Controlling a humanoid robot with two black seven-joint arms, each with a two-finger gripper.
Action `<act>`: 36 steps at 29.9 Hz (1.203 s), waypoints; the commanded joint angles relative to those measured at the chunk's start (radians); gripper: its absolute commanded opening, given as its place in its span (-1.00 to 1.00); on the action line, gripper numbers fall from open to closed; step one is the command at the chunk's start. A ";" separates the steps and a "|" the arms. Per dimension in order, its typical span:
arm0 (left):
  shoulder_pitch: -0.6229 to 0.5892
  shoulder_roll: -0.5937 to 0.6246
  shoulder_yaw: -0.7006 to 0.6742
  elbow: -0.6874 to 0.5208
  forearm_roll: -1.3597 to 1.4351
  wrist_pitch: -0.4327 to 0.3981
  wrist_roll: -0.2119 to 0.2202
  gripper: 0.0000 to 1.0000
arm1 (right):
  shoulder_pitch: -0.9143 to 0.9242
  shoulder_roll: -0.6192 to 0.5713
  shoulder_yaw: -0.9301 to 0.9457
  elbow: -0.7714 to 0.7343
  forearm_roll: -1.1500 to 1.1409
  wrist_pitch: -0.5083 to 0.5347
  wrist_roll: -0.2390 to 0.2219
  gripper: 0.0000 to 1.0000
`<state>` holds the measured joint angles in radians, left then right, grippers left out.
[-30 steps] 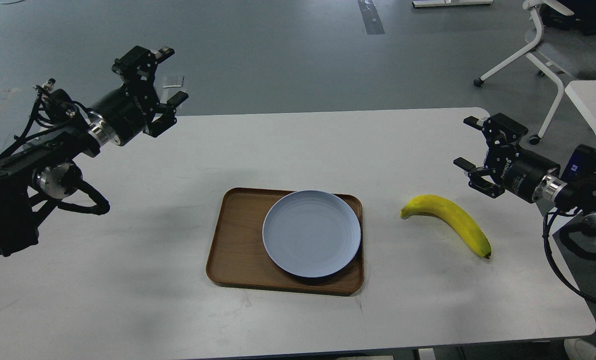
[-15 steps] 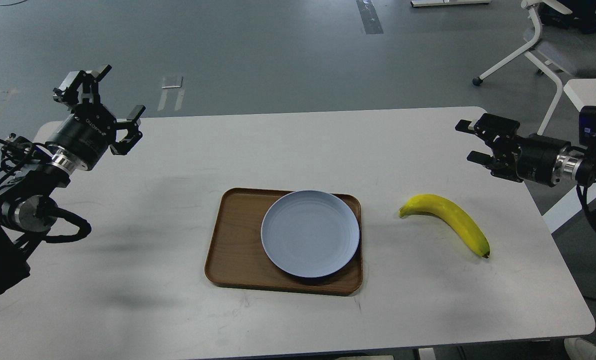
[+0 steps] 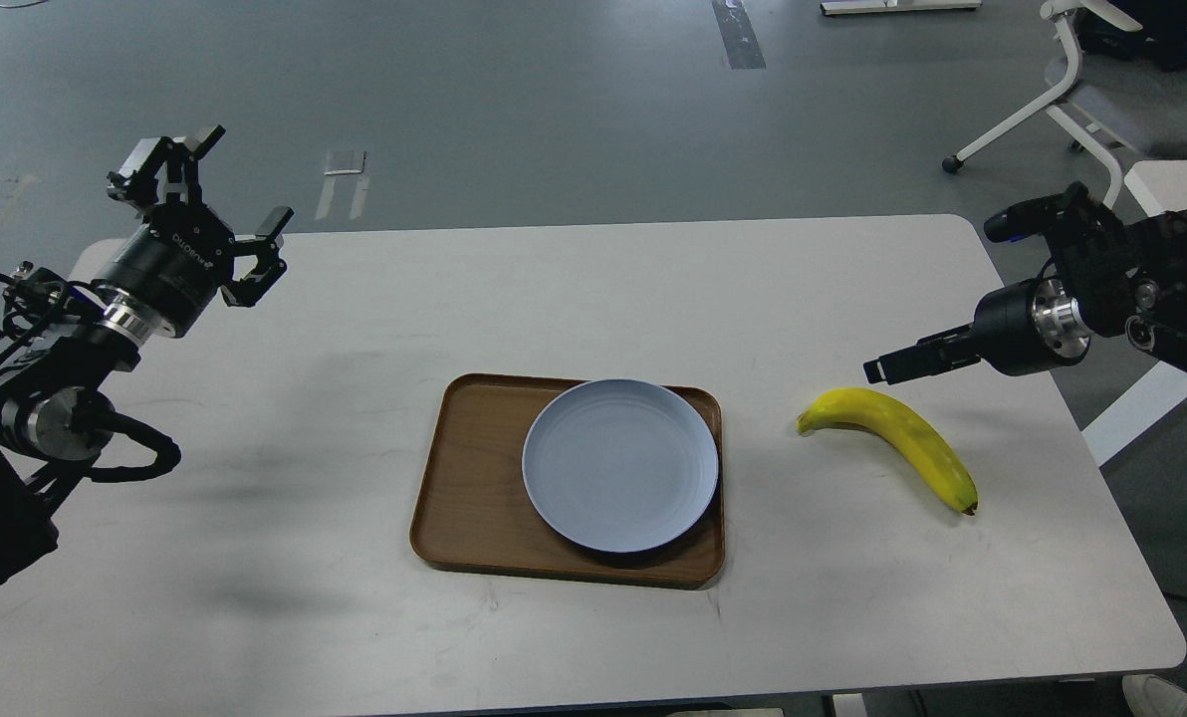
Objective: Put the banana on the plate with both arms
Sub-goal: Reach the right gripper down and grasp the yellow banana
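Banana (image 3: 897, 438) lay on the white surface (image 3: 355, 617), right of the tray (image 3: 464, 478), apart from it and not on the plate (image 3: 620, 464). Long axis ran from the stem end at upper left, nearest the tray, down to the dark tip at lower right, curve bowing up and away from the robot.

Right claw (image 3: 897, 363) hung just above and behind the stem end, pointing left, near but not touching. Seen edge-on as one dark bar, so could not tell how far it was parted; nothing held. Left claw (image 3: 210, 224) was well apart at the far left edge of the surface, fingers spread wide, empty, aimed up and away.

Right arm was clearly the nearer one; the banana lay below and slightly right of its claw. Judgement: pick not yet started, and the next move likely needs the claw to drop and turn across the banana's long axis near mid-body.

Banana looked bright yellow, greenish at the stem, smooth, unbruised. Plate was pale blue-grey, bare, sitting on the right part of the brown tray.
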<state>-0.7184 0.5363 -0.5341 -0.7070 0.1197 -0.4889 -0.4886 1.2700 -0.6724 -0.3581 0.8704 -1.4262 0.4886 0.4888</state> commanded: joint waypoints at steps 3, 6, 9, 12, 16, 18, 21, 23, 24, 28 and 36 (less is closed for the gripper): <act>0.002 0.001 -0.001 0.000 0.000 0.000 0.000 1.00 | -0.021 0.065 -0.054 -0.065 -0.065 0.000 0.000 1.00; 0.002 0.001 -0.001 0.000 0.000 0.000 0.000 1.00 | -0.026 0.103 -0.094 -0.100 -0.066 0.000 0.000 1.00; 0.002 0.002 -0.001 0.000 0.000 0.000 0.000 1.00 | -0.026 0.123 -0.122 -0.103 -0.066 -0.019 0.000 1.00; 0.002 0.002 -0.001 0.000 0.000 0.000 0.000 1.00 | -0.024 0.128 -0.124 -0.102 -0.066 -0.030 0.000 0.99; 0.004 0.004 -0.001 0.000 0.000 0.000 0.000 1.00 | -0.024 0.140 -0.136 -0.099 -0.065 -0.030 0.000 0.85; 0.004 0.004 -0.001 0.000 0.000 0.000 0.000 1.00 | -0.024 0.140 -0.160 -0.099 -0.065 -0.031 0.000 0.65; 0.004 0.007 -0.001 0.000 -0.002 0.000 0.000 1.00 | -0.024 0.139 -0.186 -0.099 -0.065 -0.039 0.000 0.09; 0.004 0.008 -0.001 0.000 -0.002 0.000 0.000 1.00 | -0.026 0.136 -0.191 -0.099 -0.065 -0.050 0.000 -0.28; 0.004 0.008 -0.001 0.000 -0.002 0.000 0.000 1.00 | -0.026 0.136 -0.193 -0.099 -0.065 -0.051 0.000 -0.41; 0.005 0.027 -0.001 0.000 -0.003 0.000 0.000 1.00 | -0.024 0.134 -0.191 -0.094 -0.065 -0.054 0.000 -0.84; 0.004 0.036 -0.004 0.000 -0.003 0.000 0.000 1.00 | 0.069 0.125 -0.191 -0.045 -0.060 -0.054 0.000 -1.00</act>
<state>-0.7133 0.5697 -0.5368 -0.7071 0.1166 -0.4887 -0.4887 1.3002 -0.5431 -0.5495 0.8027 -1.4884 0.4342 0.4888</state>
